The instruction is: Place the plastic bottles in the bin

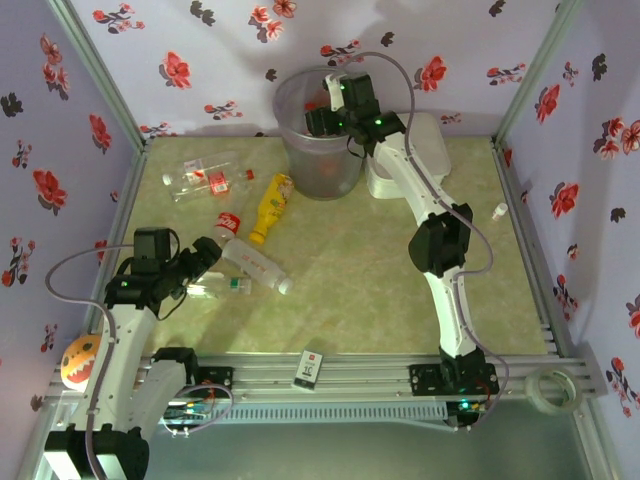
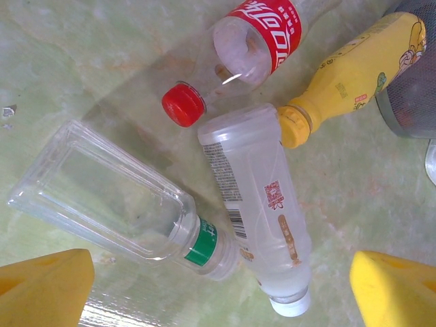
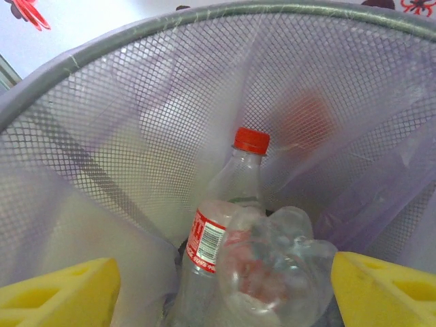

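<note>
The bin [image 1: 318, 150] stands at the back of the table; its mesh wall [image 3: 136, 109] has a purple liner. My right gripper [image 1: 335, 112] hangs over its mouth, open [image 3: 221, 300]. Below it, inside the bin, lie a red-capped bottle [image 3: 228, 204] and a clear bottle bottom [image 3: 279, 272], free of the yellow fingers [image 3: 58, 293]. My left gripper [image 1: 205, 262] is open [image 2: 218, 300] above a clear green-banded bottle [image 2: 122, 204] and a frosted white-capped bottle [image 2: 262, 204]. Beyond lie a red-labelled bottle [image 2: 255, 37] and the yellow squeeze bottle [image 2: 361, 68]. Another clear bottle [image 1: 205, 175] lies at the back left.
A white lidded box [image 1: 430, 150] sits right of the bin, partly behind my right arm. A black-and-white card [image 1: 308, 370] rests on the front rail. A tape roll [image 1: 548, 385] and a small white item [image 1: 498, 210] are at the right. Floral walls enclose the table.
</note>
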